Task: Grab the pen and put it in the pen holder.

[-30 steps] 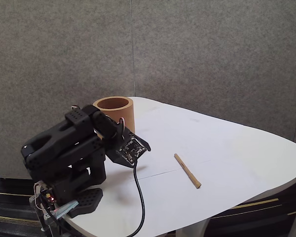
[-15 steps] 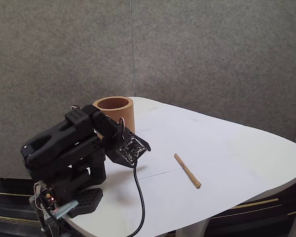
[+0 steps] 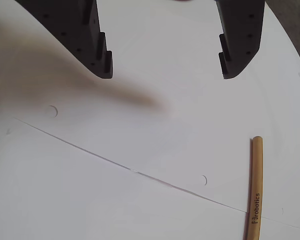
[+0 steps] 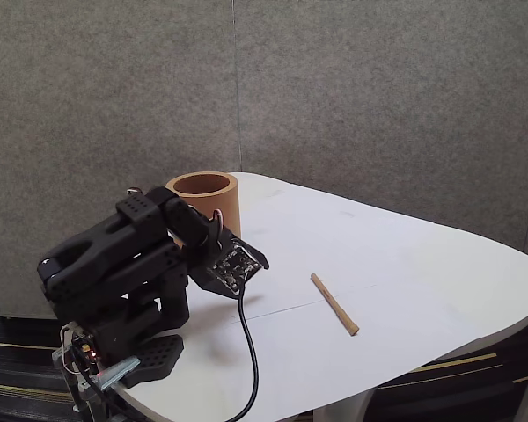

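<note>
Pen (image 3: 255, 192) flat on table, beyond spread pincer (image 3: 167, 62) tips.

A white, rounded tabletop (image 4: 405, 255) is seen in the fixed view, crossed by a thin line. Behind it, grey felt-like partition panels (image 4: 370, 105) are joined at a vertical seam. Dark striped flooring (image 4: 9, 387) is visible below. Even, soft lighting is cast throughout.

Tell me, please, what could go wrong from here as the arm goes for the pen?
The pen lies flat and thin on the white table, off to the side of the open gripper, so a closing grasp may miss or roll it. The black cable trailing beside the arm could snag as it reaches.
</note>
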Action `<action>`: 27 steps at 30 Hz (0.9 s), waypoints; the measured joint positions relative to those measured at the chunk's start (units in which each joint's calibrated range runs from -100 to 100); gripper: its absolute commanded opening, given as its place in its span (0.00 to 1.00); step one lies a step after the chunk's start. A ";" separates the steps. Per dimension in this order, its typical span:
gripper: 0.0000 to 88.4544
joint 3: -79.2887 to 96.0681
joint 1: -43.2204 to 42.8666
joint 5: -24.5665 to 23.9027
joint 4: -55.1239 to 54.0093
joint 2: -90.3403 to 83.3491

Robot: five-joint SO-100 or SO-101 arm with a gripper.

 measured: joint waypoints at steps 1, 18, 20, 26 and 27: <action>0.34 0.00 0.00 0.00 0.00 0.00; 0.34 -9.30 0.37 -0.10 0.00 0.25; 0.34 -14.80 0.15 -0.15 -0.25 0.25; 0.34 -28.79 0.15 -0.15 -0.51 3.98; 0.34 -31.14 0.22 -0.15 -0.51 5.93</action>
